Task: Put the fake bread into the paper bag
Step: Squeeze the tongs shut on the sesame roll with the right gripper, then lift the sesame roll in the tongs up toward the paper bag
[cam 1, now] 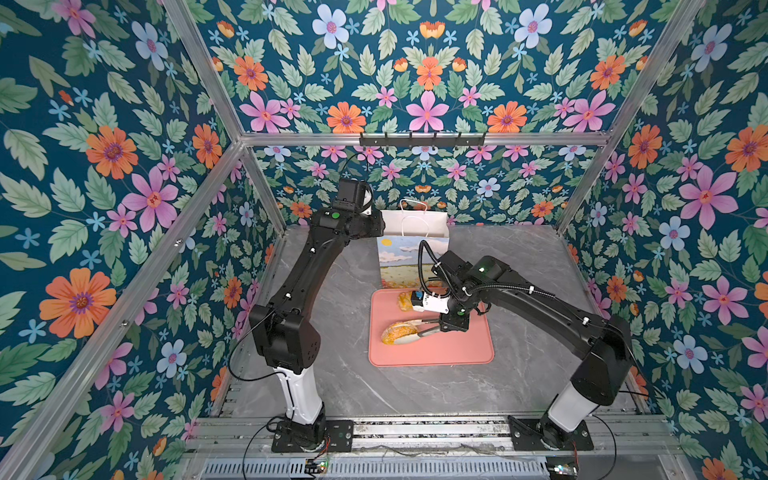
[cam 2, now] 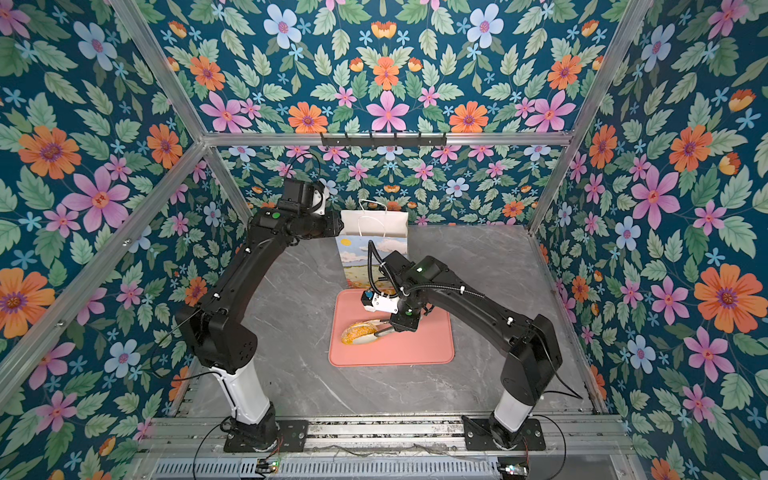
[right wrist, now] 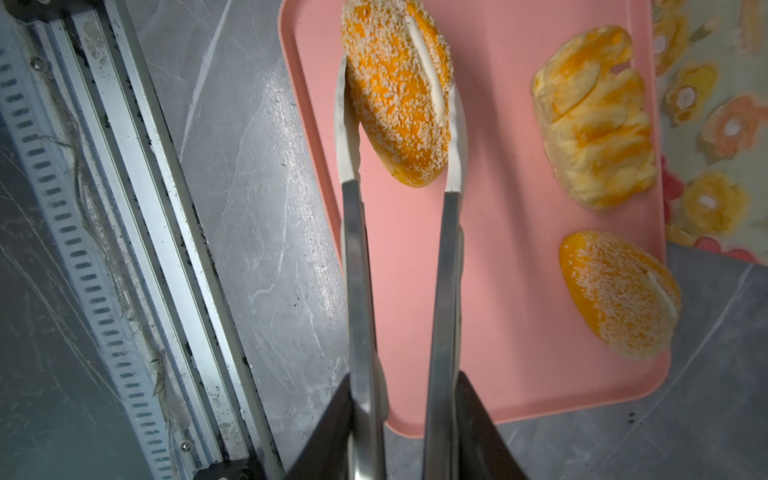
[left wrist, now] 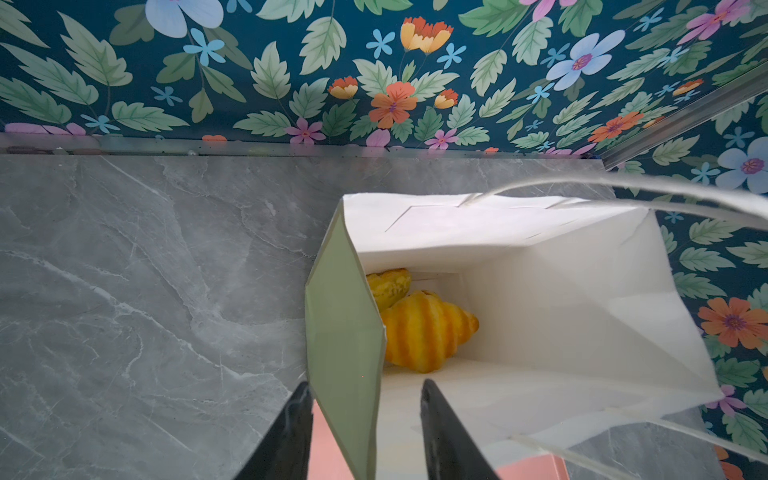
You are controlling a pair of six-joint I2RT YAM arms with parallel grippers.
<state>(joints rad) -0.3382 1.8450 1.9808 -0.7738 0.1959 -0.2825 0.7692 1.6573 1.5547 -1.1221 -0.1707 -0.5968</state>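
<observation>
In both top views the paper bag stands upright with its mouth open, touching the far edge of a pink tray. A sesame roll sits over the tray's left part, between the white tips of metal tongs that reach in from the right. Grey bench spreads to either side of the tray.

In the left wrist view the bag's white inside holds a croissant and a second piece, half hidden by the bag's side wall. The left fingers stand released, straddling that wall's rim.

In the right wrist view the right fingers are clenched on the tongs' handles. The tips hug the roll close to the tray's rim. A ridged pastry and a second sesame roll lie on the tray well apart from the tongs, along the edge next to the bag.
</observation>
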